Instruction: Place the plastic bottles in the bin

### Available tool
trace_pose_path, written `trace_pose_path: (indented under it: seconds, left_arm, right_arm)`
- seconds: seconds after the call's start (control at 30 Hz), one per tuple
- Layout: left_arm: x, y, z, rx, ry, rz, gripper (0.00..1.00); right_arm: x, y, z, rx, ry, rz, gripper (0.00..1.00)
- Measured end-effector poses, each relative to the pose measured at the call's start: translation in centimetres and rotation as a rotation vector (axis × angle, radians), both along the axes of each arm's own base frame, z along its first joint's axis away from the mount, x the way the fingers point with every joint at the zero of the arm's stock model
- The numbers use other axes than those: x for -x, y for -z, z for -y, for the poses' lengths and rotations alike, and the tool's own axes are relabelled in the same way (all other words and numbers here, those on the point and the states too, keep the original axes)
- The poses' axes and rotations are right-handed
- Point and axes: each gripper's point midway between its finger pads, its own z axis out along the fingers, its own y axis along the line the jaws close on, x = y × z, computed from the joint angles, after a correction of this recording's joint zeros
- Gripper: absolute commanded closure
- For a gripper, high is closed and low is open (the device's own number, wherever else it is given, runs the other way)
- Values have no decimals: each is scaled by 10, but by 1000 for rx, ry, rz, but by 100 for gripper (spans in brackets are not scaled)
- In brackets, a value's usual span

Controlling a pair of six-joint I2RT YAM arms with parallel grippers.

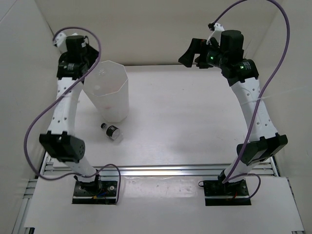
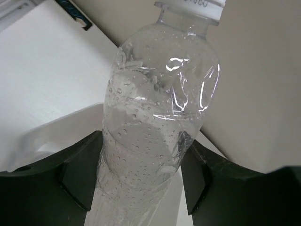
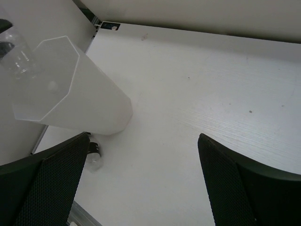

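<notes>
My left gripper (image 2: pixel 141 169) is shut on the unlabelled clear bottle (image 2: pixel 160 108), which has a white cap. In the top view the left gripper (image 1: pixel 87 62) is high, at the far-left rim of the bin (image 1: pixel 111 95). The right wrist view shows that bottle (image 3: pixel 18 59) just above the rim of the white faceted bin (image 3: pixel 80 94). The short black-capped bottle (image 1: pixel 112 132) lies on the table in front of the bin, also seen in the right wrist view (image 3: pixel 94 157). My right gripper (image 1: pixel 194 52) is open and empty, held high at the back right (image 3: pixel 141 188). The red-capped and blue-labelled bottles are out of view.
Beige walls enclose the white table (image 1: pixel 195 122) at the back and on both sides. A metal rail (image 1: pixel 161 170) runs along its near edge. A purple cable (image 1: pixel 53 105) hangs along each arm.
</notes>
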Motion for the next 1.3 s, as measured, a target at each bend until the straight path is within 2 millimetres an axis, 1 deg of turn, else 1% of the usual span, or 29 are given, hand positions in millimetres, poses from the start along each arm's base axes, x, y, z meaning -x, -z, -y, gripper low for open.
trace_pose_path:
  seconds: [0.03, 0.07, 0.1, 0.13, 0.17, 0.23, 0.33, 0.4, 0.47, 0.57, 0.63, 0.7, 0.73, 0.8, 0.87, 0.93, 0.97, 1.0, 1.07, 1.13, 1.23, 1.3]
  left_arm:
    - [-15, 6, 11, -19, 24, -15, 55]
    - [-26, 11, 20, -34, 43, -25, 39]
    - [-34, 15, 29, -52, 61, -33, 26]
    - [-38, 22, 37, -71, 77, -47, 11]
    - [-38, 26, 44, -85, 92, -61, 0]
    - [-33, 30, 52, -108, 103, -74, 0]
    - [-16, 28, 46, -132, 79, -78, 0]
    - [6, 24, 34, -147, 38, -72, 0]
    - [37, 15, 17, -148, -30, -45, 0]
    - [97, 15, -15, -85, -128, 10, 0]
    - [138, 28, -40, -27, -199, 35, 0]
    - [170, 52, -56, 41, -246, 40, 0]
    - [178, 66, -57, 66, -243, 34, 0]
    - [188, 113, -54, 135, -214, -37, 0]
    - [196, 170, -49, 204, -179, -144, 0]
    - [205, 223, -39, 287, -138, -250, 0]
    - [211, 246, -33, 327, -116, -298, 0]
    - [216, 263, -24, 364, -85, -331, 0]
    - [223, 288, -8, 419, -23, -362, 0]
    - [228, 304, 4, 452, 26, -376, 0]
    - [234, 323, 14, 472, 77, -382, 0]
    - [235, 330, 19, 479, 114, -365, 0]
  right_arm:
    - [0, 2, 5, 1, 9, -6, 0]
    - [-1, 3, 9, 0, 17, -9, 0]
    - [0, 4, 12, 1, 23, -13, 0]
    - [0, 5, 14, 1, 26, -15, 0]
    - [1, 5, 16, 1, 28, -17, 0]
    - [3, 5, 19, 0, 30, -18, 0]
    - [6, 5, 25, -1, 39, -18, 0]
    - [7, 6, 29, -1, 49, -19, 0]
    - [6, 5, 32, -1, 56, -18, 0]
    - [6, 5, 33, -1, 58, -18, 0]
    - [5, 6, 34, -1, 60, -19, 0]
    - [6, 6, 33, -2, 58, -21, 0]
    - [6, 6, 34, -3, 56, -22, 0]
    - [6, 6, 33, -5, 51, -23, 0]
    - [7, 6, 32, -8, 42, -23, 0]
    - [8, 6, 31, -11, 33, -24, 0]
    - [8, 6, 31, -11, 31, -25, 0]
    - [9, 6, 30, -12, 29, -25, 0]
    - [10, 8, 30, -10, 25, -30, 0]
    - [12, 12, 31, -7, 25, -39, 0]
    - [13, 14, 31, -4, 25, -43, 0]
    - [15, 14, 32, -3, 24, -42, 0]
